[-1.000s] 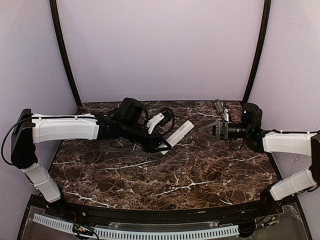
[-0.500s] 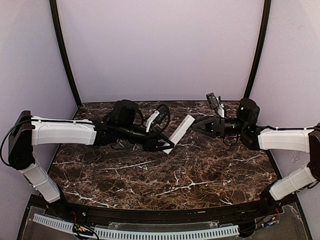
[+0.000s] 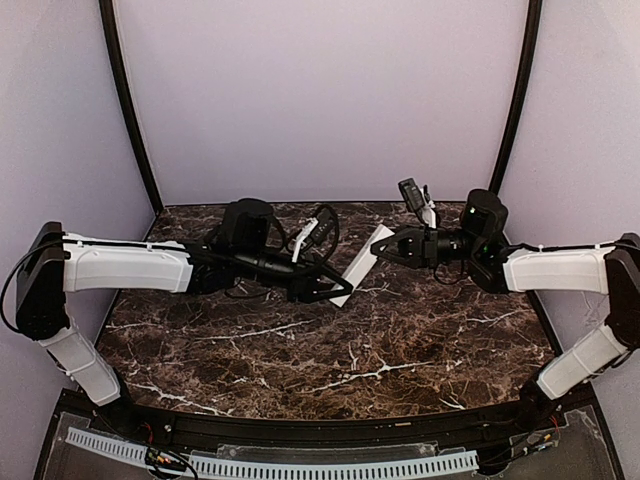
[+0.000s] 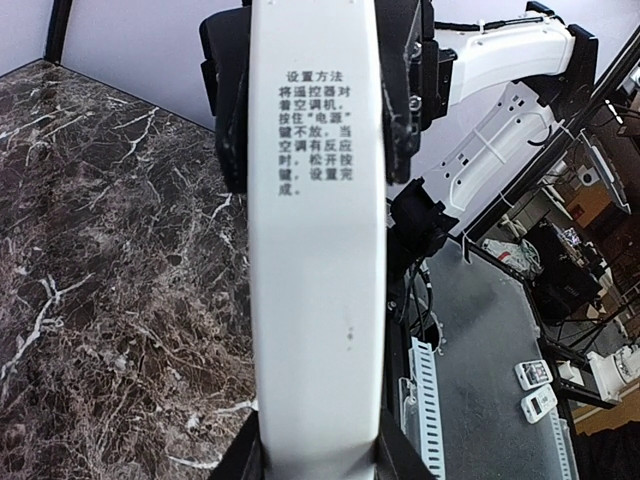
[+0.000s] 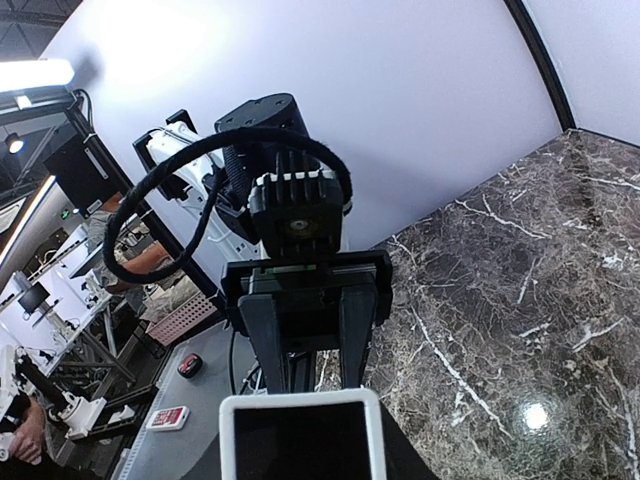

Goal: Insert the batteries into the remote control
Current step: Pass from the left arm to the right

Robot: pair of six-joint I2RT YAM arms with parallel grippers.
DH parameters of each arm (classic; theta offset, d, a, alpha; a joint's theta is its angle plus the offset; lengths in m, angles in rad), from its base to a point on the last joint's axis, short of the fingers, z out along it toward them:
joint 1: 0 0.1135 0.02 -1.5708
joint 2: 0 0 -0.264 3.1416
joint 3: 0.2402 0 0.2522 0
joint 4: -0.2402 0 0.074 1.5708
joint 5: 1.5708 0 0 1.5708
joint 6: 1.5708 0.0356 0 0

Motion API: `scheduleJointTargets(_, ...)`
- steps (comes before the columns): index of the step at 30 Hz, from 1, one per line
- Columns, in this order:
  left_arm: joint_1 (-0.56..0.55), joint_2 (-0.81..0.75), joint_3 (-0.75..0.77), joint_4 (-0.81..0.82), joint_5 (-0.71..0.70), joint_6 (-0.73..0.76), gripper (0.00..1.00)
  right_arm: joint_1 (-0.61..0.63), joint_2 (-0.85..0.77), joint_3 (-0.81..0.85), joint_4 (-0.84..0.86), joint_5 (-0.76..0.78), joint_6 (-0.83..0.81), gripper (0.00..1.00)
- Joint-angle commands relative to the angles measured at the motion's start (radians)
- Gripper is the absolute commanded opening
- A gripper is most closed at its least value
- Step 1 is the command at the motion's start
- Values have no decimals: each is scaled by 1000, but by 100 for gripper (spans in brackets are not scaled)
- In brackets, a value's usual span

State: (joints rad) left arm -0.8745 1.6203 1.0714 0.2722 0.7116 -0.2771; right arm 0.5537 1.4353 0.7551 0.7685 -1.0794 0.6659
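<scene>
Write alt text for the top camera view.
Over a dark marble table, the left claw grips one end of a tilted white remote, while the right claw straddles its other end. Whether the right claw has closed on it cannot be told.

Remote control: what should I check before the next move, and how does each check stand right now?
1. Left gripper holds the remote control: ok.
2. Right gripper straddles its far end, fingers against both edges: cannot tell whether it has closed.
3. Remote control held above the table: ok.
4. Batteries within view: not ok, none seen in any view.
5. Battery recess open and facing up: cannot tell; only the printed face and a dark end show.
</scene>
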Motion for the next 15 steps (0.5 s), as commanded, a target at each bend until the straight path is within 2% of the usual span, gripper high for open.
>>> scheduleJointTargets(1, -2, -33, -19, 49, 22, -14, 19, 11, 9, 26, 45, -19, 3, 28)
scheduleJointTargets(4, -2, -33, -21, 47, 16, -13, 20, 11, 10, 32, 33, -23, 3, 17)
scheduleJointTargets(6, 0, -34, -21, 35, 0, -11, 27, 11, 11, 41, 5, -23, -4, 10)
scheduleJointTargets(9, 9, -48, -31, 15, -27, -11, 48, 11, 0, 65, -91, -15, -36, 4)
scheduleJointTargets(12, 35, -74, -53, -2, -77, -12, 59, 10, -19, 124, -347, 43, -144, 0)
scheduleJointTargets(14, 56, -103, -71, -14, -118, -13, 72, 10, -26, 191, -560, 114, -234, 0)
scheduleJointTargets(15, 63, -126, -79, -18, -133, -16, 75, 10, -26, 219, -658, 151, -270, 0)
